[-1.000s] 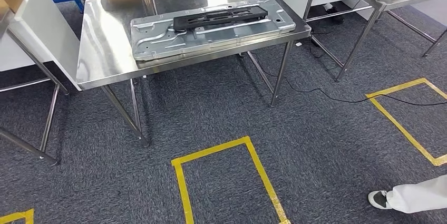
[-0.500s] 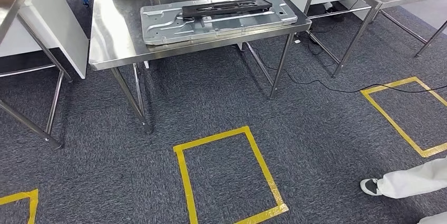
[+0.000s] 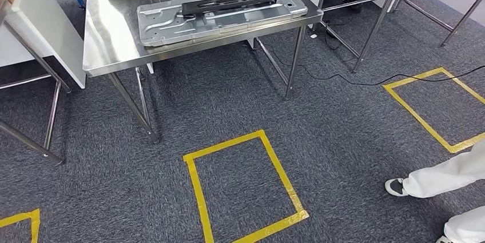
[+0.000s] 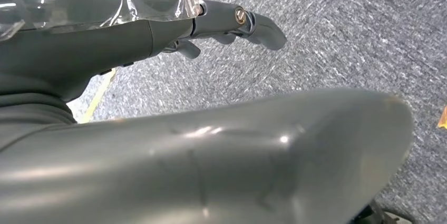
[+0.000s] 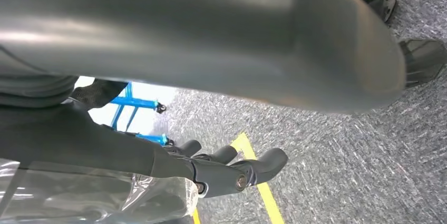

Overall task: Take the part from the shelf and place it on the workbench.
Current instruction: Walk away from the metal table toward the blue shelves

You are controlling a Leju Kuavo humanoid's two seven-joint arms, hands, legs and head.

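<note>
Long flat black plastic part (image 3: 230, 3) well ahead of hands; looks stiff, light; grip mid-span edges; left hand (image 4: 232, 21) and right hand (image 5: 232, 168) loosely spread, empty.

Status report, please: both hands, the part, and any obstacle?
Left hand and right hand hang over carpet, holding nothing. Long black plastic part lies on the embossed silver metal panel on the steel workbench. Person's white-trousered leg stands nearby.
</note>
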